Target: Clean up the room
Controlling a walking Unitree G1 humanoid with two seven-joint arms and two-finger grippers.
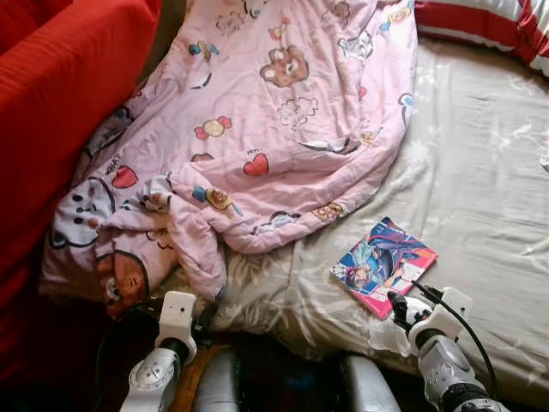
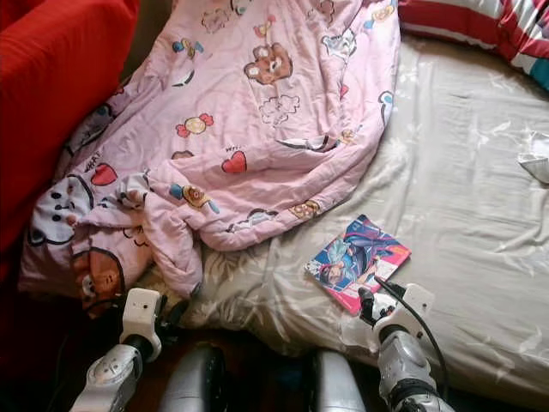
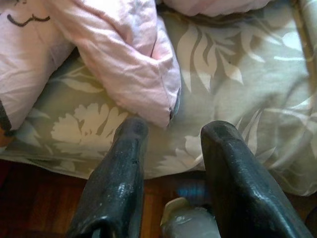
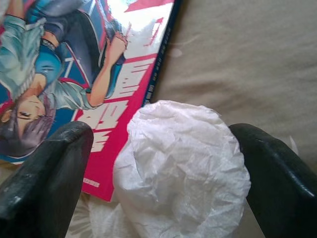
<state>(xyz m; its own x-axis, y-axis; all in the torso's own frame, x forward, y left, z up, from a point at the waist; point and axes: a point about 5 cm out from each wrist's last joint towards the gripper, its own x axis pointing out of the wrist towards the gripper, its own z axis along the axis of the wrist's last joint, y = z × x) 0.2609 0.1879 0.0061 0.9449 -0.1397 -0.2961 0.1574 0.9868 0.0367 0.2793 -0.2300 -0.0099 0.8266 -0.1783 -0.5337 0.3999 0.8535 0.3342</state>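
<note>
Dark wooden floor shows at the near edge of a bed covered by a grey sheet with a pale leaf pattern. Nearest on the robot's right, the right pincer has its two black fingers spread wide on either side of a crumpled white tissue ball, which sits between them on the sheet; whether the fingers touch the tissue cannot be told. Just beyond the tissue lies a glossy comic book with a pink and blue cover, flat on the sheet near the bed's front edge, with the tissue overlapping its near corner. On the left, the left pincer hovers at the bed's edge with its fingers parted and nothing between them, pointing at a folded corner of a pink quilt printed with bears, hearts and sweets. That quilt lies rumpled across the left half of the bed, reaching toward its far end. Beside it on the left stands a red upholstered sofa. Farthest off, a red-and-white striped pillow lies along the head of the bed.
</note>
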